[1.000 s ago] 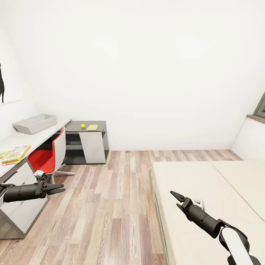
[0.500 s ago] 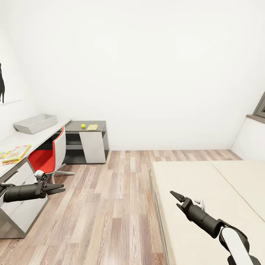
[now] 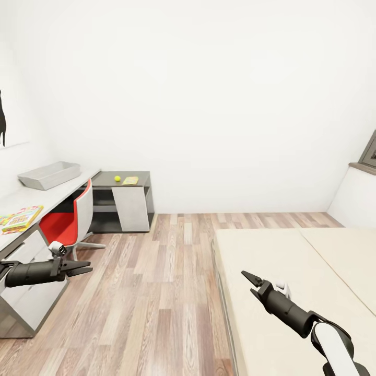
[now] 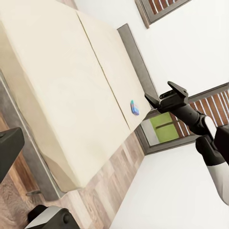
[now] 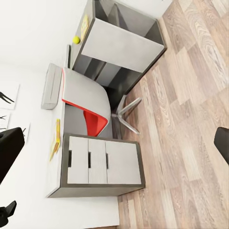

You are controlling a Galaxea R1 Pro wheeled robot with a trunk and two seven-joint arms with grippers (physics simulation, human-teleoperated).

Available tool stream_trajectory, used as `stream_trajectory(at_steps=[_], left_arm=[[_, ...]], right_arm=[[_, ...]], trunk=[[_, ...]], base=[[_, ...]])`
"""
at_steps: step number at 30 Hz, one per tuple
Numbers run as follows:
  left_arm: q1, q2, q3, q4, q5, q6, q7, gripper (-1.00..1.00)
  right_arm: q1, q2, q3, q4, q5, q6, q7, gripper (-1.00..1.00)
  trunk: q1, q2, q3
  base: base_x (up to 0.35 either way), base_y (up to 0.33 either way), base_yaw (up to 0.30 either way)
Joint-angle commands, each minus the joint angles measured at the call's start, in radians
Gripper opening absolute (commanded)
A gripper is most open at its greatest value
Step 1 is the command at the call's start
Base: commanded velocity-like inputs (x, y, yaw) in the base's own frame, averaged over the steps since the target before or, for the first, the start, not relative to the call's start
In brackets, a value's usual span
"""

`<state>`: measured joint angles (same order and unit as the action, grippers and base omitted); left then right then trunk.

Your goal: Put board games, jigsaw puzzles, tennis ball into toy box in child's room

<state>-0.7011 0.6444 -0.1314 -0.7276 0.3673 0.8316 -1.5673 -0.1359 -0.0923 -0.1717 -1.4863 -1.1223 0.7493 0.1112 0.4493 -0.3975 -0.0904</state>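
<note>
- The robot stands mid-room between the desk (image 3: 31,196) and the bed (image 3: 292,282), both arms held out low and nothing carried.
- The left gripper (image 3: 86,270) has its jaws open with nothing between them; the right gripper (image 3: 246,276) looks likewise open and empty.
- The toy box (image 3: 49,174) sits on the pale desk against the wall. A jigsaw puzzle (image 3: 20,218) lies nearer along the same top.
- The tennis ball (image 3: 118,178) and a yellow flat box (image 3: 130,180) rest on the lower dark section.
- A small blue board game (image 4: 135,108) lies far up the bed, near the headboard.
- Risks, as I judge them: the red chair (image 3: 70,222) crowds the desk and could snag the left arm; the ball may roll off if nudged; reaching the blue box means a long stretch across the mattress.
</note>
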Motion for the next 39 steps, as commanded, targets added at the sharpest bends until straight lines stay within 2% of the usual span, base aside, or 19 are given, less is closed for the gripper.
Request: stream_trajectory(at_steps=[1,20,24,29,35,39], left_arm=[[-0.001,0.001,-0.005,0.000,0.004,0.011,-0.003,1.00],[-0.001,0.001,-0.005,0.000,0.004,0.011,-0.003,1.00],[-0.001,-0.021,-0.007,0.002,0.001,0.004,0.000,1.00],[-0.001,-0.023,-0.007,0.002,0.001,0.004,0.001,1.00],[-0.001,-0.057,-0.008,0.002,-0.002,0.004,0.000,1.00],[-0.001,-0.068,-0.009,0.002,-0.002,0.004,0.000,1.00]], right_arm=[[-0.001,0.000,-0.002,0.000,0.004,0.005,0.005,1.00],[-0.001,0.000,-0.002,0.001,0.004,0.005,0.004,1.00],[-0.002,0.011,0.002,0.018,0.004,0.005,0.004,1.00],[-0.002,0.011,0.001,0.018,0.004,0.005,0.005,1.00],[-0.002,0.018,0.000,0.026,0.004,0.005,0.006,1.00],[-0.002,0.018,0.000,0.028,0.004,0.006,0.007,1.00]], trunk=[[0.001,-0.002,-0.002],[0.001,-0.002,-0.002],[0.001,-0.002,-0.002],[0.001,-0.002,-0.002],[0.001,-0.002,-0.002],[0.001,-0.002,-0.002]], base=[[0.000,-0.107,0.000],[0.000,-0.156,0.000],[0.000,-0.280,0.000],[0.000,-0.288,0.000],[0.000,-0.296,0.000],[0.000,-0.299,0.000]])
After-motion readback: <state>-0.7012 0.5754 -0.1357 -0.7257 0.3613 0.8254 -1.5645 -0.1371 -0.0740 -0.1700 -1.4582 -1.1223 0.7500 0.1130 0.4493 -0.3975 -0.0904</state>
